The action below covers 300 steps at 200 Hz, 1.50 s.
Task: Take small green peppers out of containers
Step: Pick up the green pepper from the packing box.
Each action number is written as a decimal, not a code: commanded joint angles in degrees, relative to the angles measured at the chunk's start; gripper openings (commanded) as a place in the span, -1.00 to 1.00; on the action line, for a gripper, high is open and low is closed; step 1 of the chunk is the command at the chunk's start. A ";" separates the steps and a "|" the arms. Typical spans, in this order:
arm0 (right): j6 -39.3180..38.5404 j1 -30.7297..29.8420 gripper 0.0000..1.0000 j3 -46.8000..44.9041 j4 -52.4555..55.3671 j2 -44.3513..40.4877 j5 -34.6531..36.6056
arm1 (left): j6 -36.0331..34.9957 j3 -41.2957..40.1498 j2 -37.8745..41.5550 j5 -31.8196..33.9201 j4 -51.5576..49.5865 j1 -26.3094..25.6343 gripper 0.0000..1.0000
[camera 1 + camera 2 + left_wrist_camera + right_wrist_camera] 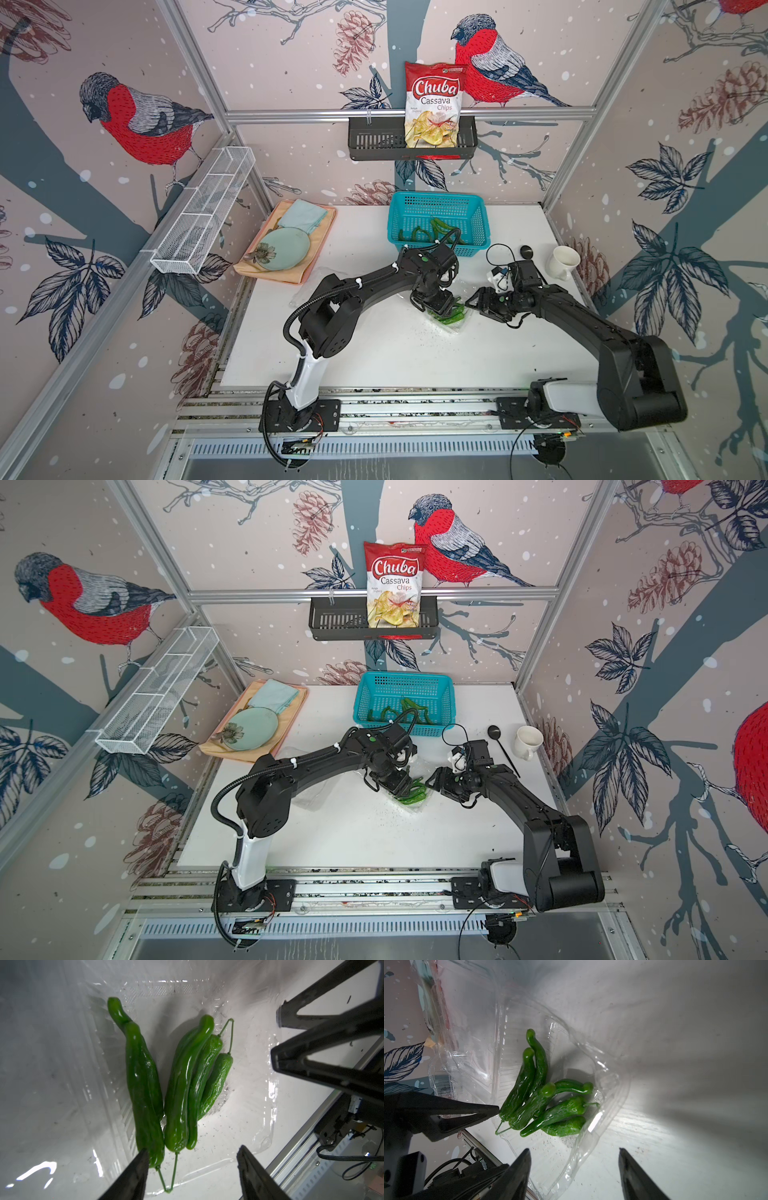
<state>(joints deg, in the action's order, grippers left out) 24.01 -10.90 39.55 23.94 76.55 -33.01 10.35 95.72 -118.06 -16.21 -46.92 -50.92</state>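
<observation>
Only readable text is on the snack bag [434, 104] standing in the black wall rack [374, 139], seen in both top views: "Chuba" in white script on red, then "Cassava" in dark letters, "Chips" in red. The bag's finer print is too small to read.

I read the small green peppers [145, 1084] as glossy dark green with thin, paler green stems. Their container [566, 1057] is clear, colourless plastic with ribbed sides. The perforated basket [436, 208] is turquoise. The chips bag [434, 104] is red and white, and the slotted rack [374, 139] is black. The plate [286, 249] is pale green with a dark flower print, the placemat [322, 232] peach and the cloth [303, 214] light blue. The mug [563, 262] and table [395, 357] are white. The wallpaper [145, 124] shows red-breasted grey birds, navy leaves and brown pine cones on pinkish beige.
</observation>
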 commanded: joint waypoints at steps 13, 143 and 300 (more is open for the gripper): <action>-0.06 -0.27 0.34 1.10 -0.84 2.23 0.74 | -2.72 -0.74 -1.70 2.08 1.79 -0.15 0.17; -1.83 -2.10 0.33 2.90 0.01 8.67 4.40 | -0.52 3.50 -5.51 5.38 4.00 -0.48 0.16; -1.95 -3.87 0.31 2.38 -0.37 9.54 6.25 | 0.37 6.53 -2.07 7.79 2.79 -0.50 -0.61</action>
<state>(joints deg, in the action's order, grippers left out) 22.41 -14.59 42.09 23.62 86.52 -27.55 11.11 101.82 -121.78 -9.98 -42.41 -51.44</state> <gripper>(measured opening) 0.653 0.203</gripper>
